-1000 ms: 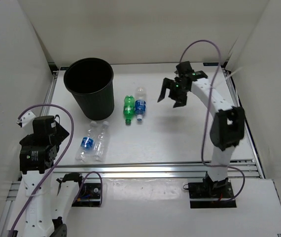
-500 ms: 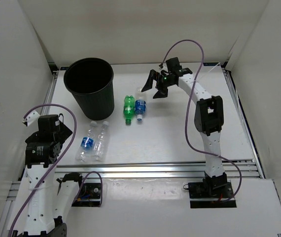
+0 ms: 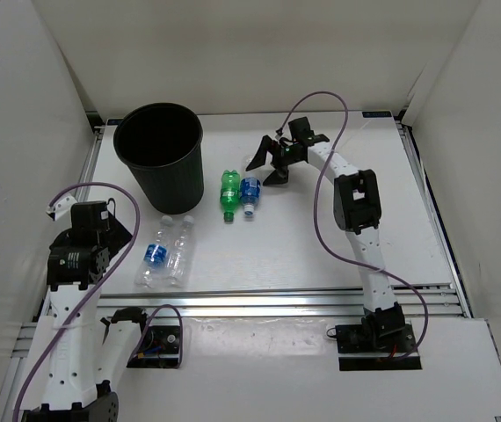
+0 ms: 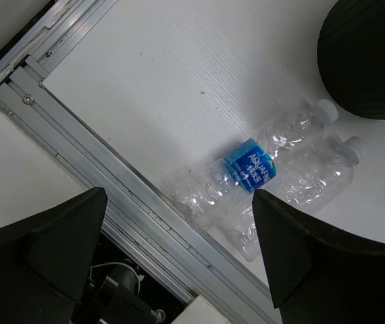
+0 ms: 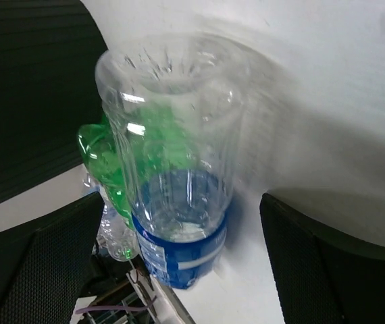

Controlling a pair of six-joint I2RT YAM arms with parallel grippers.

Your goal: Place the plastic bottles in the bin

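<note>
The black bin [image 3: 158,154] stands at the back left. A green bottle [image 3: 229,193] and a clear bottle with a blue label [image 3: 250,186] lie side by side right of it. My right gripper [image 3: 265,167] is open at the far end of that labelled bottle; in the right wrist view the bottle [image 5: 179,169] lies between my spread fingers [image 5: 37,270], with the green one [image 5: 108,162] beside it. Another blue-labelled bottle [image 3: 154,253] and a plain clear one [image 3: 178,251] lie near the front left. My left gripper [image 4: 179,270] is open above them [image 4: 250,165].
The bin's wall [image 4: 368,61] shows at the top right of the left wrist view. The aluminium rail [image 3: 277,299] runs along the table's near edge. White walls enclose the table on three sides.
My right gripper has swung left from the back right and come down to the far end of the blue-labelled bottle. The left arm has shifted slightly. No bottle has moved.
</note>
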